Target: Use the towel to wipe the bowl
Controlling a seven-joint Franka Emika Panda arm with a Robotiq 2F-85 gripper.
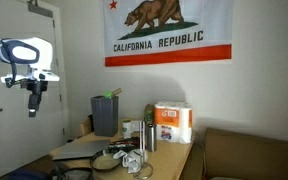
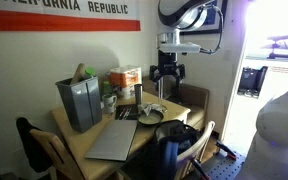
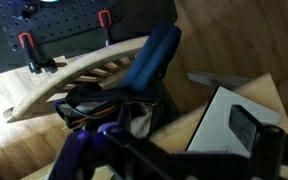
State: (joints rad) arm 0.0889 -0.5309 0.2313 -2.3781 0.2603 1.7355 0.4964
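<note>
Jaws: open, holding nothing; bowl shows in exterior view, blue cloth on chair in wrist view

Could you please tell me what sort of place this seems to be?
Probably a living room in a home or apartment: a California Republic flag hangs on the wall, a brown couch stands beside a cluttered wooden table, and paper towels sit on it.
</note>
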